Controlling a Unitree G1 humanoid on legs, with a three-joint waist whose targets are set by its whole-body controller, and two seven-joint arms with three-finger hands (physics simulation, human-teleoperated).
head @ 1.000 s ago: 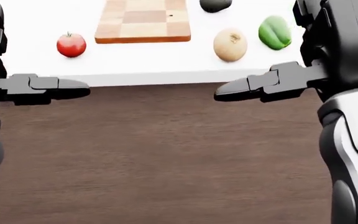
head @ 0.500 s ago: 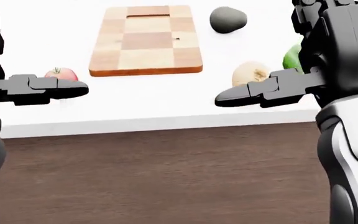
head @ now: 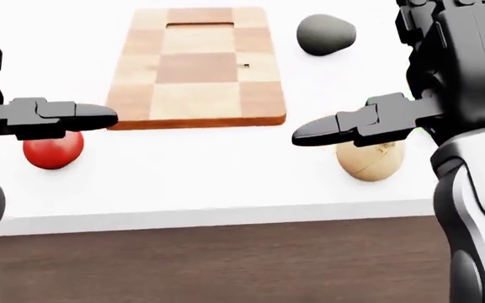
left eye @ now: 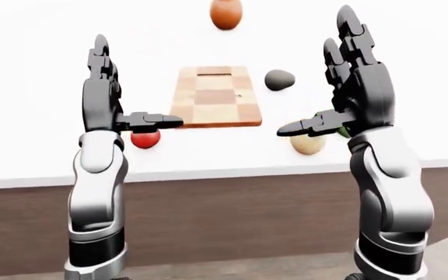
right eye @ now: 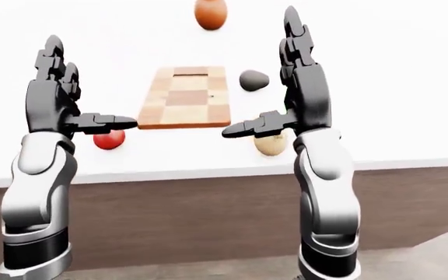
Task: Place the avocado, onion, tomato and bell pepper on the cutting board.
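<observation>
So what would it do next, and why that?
Probably keep moving forward to the table, both hands still raised. Both hands are open and empty, the cutting board is bare, and the tomato lies close beside the board's near corner.

We hold both forearms upright, either side of the cutting board [left eye: 215,97]. Our left hand [left eye: 103,99] and right hand [left eye: 356,87] stand spread, fingers up, thumbs pointing inward, gripping nothing.
</observation>
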